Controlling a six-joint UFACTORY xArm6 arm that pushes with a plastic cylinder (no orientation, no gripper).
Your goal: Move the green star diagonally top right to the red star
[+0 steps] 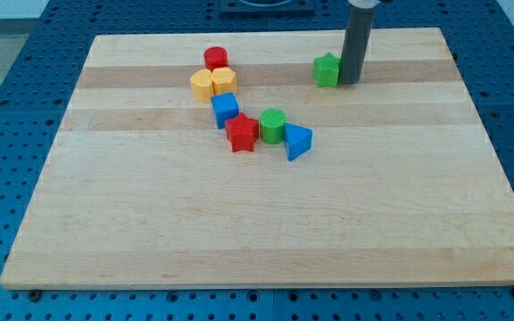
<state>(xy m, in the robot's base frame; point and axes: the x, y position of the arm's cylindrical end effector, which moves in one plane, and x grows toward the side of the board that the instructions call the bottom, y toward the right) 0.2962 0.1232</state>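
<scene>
The green star (327,69) lies near the view's top, right of centre, on the wooden board (266,223). My tip (350,82) stands right beside it, touching or almost touching its right side. The red star (242,133) lies lower and to the left, near the board's middle, well apart from the green star.
A green cylinder (272,126) and a blue triangle (297,141) sit right of the red star. A blue cube (225,110) sits just above it. Two yellow blocks (213,83) and a red cylinder (216,59) sit further up left.
</scene>
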